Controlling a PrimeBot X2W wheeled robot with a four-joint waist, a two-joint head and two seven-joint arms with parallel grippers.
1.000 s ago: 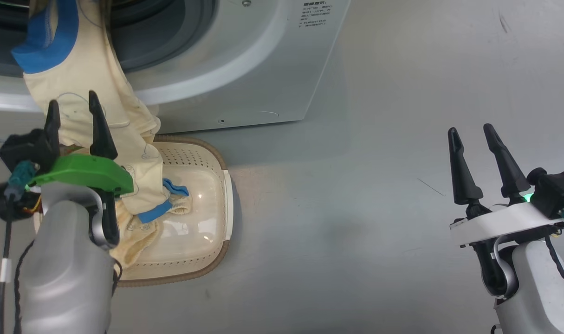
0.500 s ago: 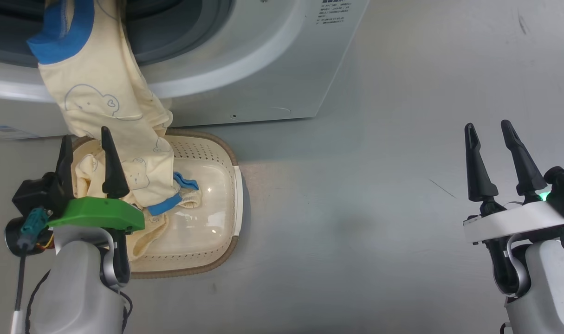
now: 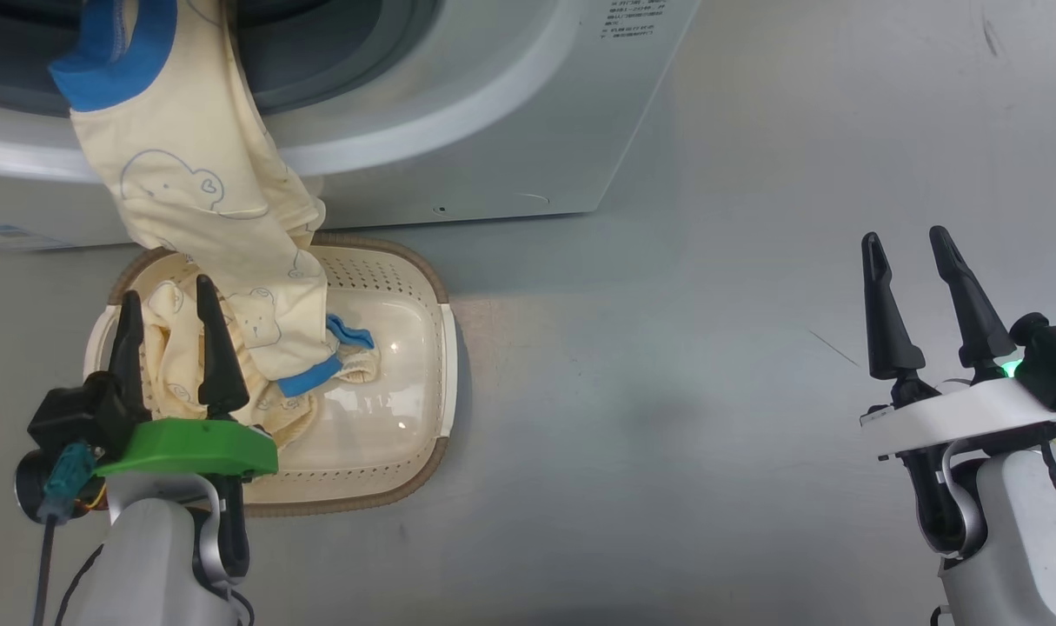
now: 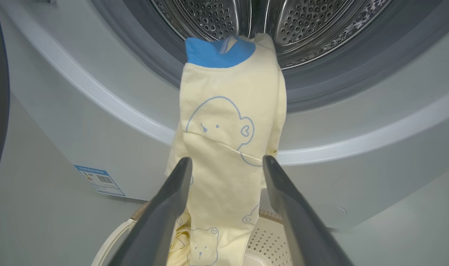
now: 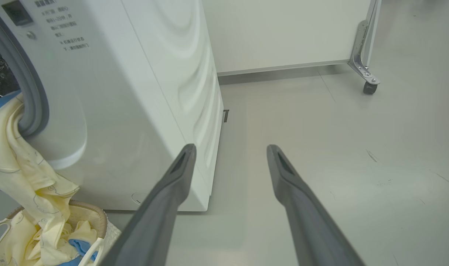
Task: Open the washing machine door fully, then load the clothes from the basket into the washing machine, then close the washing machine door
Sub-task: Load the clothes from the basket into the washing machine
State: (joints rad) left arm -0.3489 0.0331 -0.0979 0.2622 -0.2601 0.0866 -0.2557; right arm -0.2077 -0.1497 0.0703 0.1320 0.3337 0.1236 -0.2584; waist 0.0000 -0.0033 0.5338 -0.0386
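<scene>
The left gripper hangs over the basket with jaws apart and empty, while the clothes trail from the washing machine mouth into the basket, so gripping low, you risk dragging the loaded end back out.

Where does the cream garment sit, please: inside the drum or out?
Partly in: the garment hangs out of the washing machine, top at its opening, lower end in the basket.
</scene>
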